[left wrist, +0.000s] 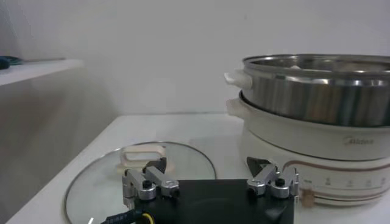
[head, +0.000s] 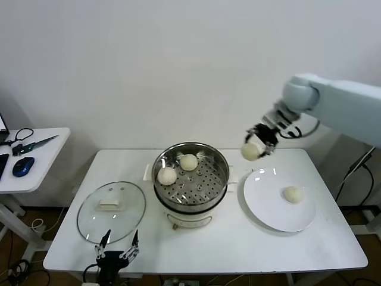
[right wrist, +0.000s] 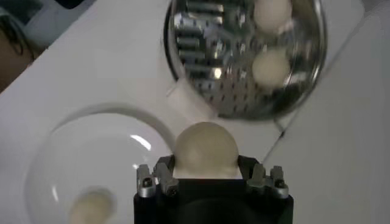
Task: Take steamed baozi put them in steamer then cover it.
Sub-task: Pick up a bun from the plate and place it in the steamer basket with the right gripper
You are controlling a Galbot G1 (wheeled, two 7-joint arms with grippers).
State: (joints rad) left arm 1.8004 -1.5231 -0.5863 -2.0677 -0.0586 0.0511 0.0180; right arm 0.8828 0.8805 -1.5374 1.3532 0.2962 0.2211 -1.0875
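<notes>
The job stood about half done when I looked across my desk [head: 208, 247] from left to right. Farthest left, the glass lid [head: 111, 207] lay flat on the desk beside the steamer [head: 190, 179], not yet put on, and my left gripper [head: 118, 245] hung low at the near edge just in front of it, its jaws spread wide and holding nothing; from that wrist I could see the lid's cream handle [left wrist: 141, 153] just beyond my fingertips [left wrist: 149, 182]. In the middle, the steamer sat uncovered with two buns already on its perforated tray, one near the left wall [head: 167, 176] and one toward the back [head: 189, 161]. To the right, my right arm reached in from the side, raised above the desk between the steamer and the white plate [head: 262, 205], and my right gripper [head: 255, 146] had its jaws clenched on a third bun [head: 250, 151], lifted clear of everything below. The fourth bun [head: 292, 194] lay alone on the plate. I judged that two buns and the covering were left.
</notes>
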